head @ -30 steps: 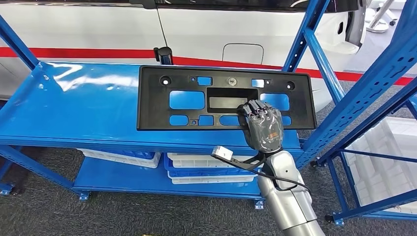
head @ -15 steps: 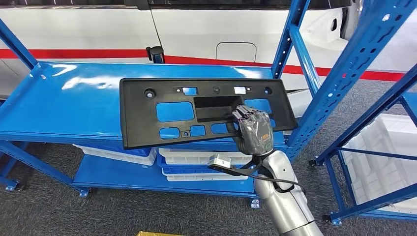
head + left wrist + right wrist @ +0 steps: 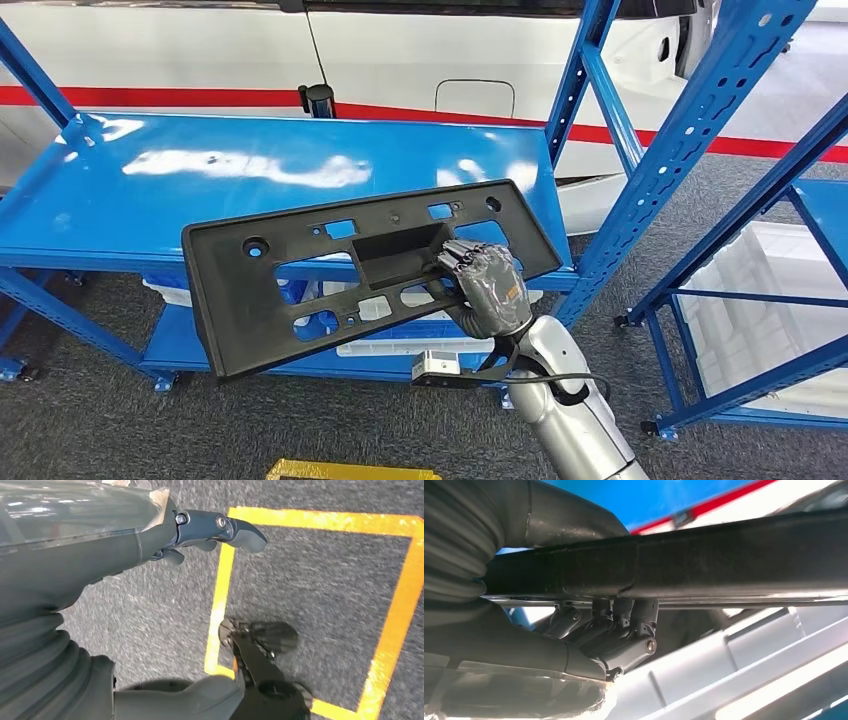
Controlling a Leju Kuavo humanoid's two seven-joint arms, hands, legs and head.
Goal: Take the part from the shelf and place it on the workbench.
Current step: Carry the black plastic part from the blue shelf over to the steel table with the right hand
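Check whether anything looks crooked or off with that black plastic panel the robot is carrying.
The long black plastic panel is tilted, its left end swung out past the front edge of the blue metal shelf. The right robot hand grips it near the right end only, so it hangs unbalanced.

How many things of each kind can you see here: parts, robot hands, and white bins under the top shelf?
Black plastic part: 1
Robot hands: 2, the right hand and the left hand
White bins: at least 2, partly hidden behind the part
Total: 5
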